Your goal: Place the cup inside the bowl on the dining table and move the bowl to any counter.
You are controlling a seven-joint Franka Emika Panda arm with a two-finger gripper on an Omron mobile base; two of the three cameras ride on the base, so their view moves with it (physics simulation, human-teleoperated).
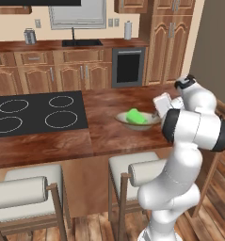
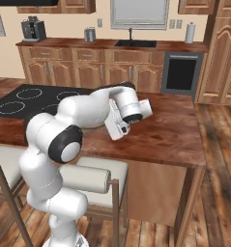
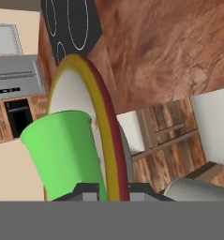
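green cup (image 1: pixel 135 116) lying inside bowl (image 1: pixel 125 122), held above dining table (image 1: pixel 109 132)

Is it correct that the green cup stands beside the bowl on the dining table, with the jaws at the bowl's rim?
Not quite. The cup is inside the bowl, not beside it; the left base view shows this. The bowl is held above the dining table, not on it, and the jaws are at its rim.
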